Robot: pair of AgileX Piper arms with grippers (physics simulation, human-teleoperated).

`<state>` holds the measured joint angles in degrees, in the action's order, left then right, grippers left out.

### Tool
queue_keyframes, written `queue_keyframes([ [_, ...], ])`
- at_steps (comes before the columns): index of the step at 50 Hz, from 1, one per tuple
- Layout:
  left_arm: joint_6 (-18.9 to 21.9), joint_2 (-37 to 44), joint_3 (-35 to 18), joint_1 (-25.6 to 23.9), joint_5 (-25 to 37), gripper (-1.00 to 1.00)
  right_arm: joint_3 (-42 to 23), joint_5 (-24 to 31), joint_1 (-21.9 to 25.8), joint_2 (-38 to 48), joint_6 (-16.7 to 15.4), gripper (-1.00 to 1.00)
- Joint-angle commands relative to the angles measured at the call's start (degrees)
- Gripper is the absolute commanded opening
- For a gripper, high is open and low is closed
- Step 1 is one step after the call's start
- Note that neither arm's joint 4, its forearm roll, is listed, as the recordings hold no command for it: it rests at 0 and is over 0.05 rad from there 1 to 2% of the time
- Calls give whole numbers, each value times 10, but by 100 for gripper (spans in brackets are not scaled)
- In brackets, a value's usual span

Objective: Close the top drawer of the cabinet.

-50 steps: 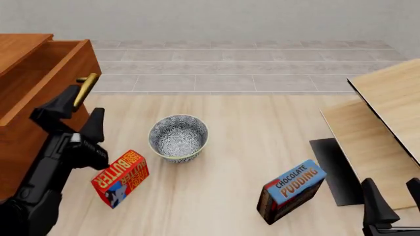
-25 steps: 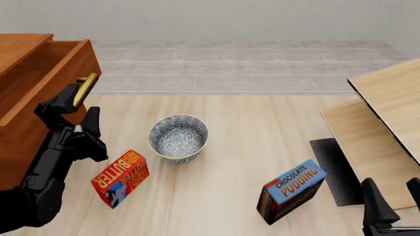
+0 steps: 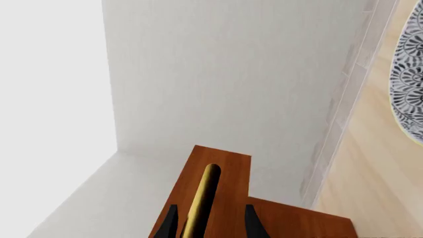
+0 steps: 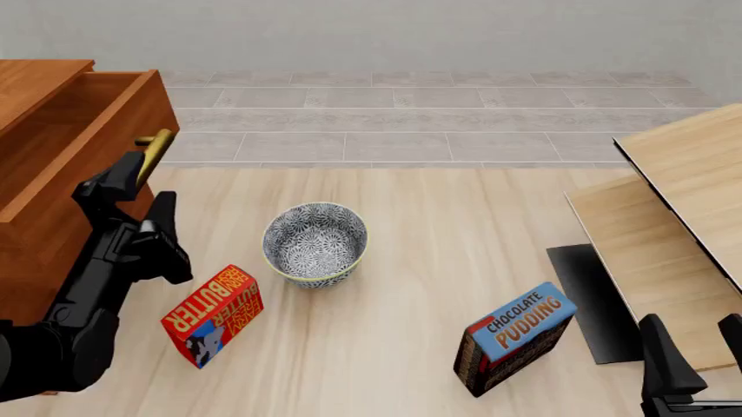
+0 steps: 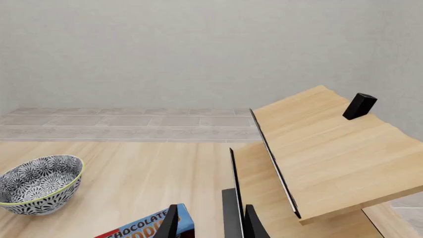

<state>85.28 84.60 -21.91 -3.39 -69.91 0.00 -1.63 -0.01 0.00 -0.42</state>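
Two black fingers of my left gripper (image 4: 137, 198) stood apart, unclenched, straddling the brass handle (image 4: 151, 152) of the top drawer (image 4: 87, 130), which jutted open from the cabinet (image 4: 35, 226) at the front view's upper left; I judged this lined me up to push it shut. The left wrist view alone showed the handle (image 3: 201, 198) running between my fingertips, while my right gripper (image 4: 696, 369) sat parted, holding nothing, at the lower right.

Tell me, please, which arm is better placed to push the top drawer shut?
Left: the left gripper is open at the top drawer's brass handle, straddling it. The right gripper sits far across the table.
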Motion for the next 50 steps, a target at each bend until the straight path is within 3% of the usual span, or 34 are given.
queue_keyframes([
  [1,9,20,5,10,0,100,0,0,0,0,0,100],
  [50,14,44,-11,74,0,100,0,1,5,0,-1,100],
])
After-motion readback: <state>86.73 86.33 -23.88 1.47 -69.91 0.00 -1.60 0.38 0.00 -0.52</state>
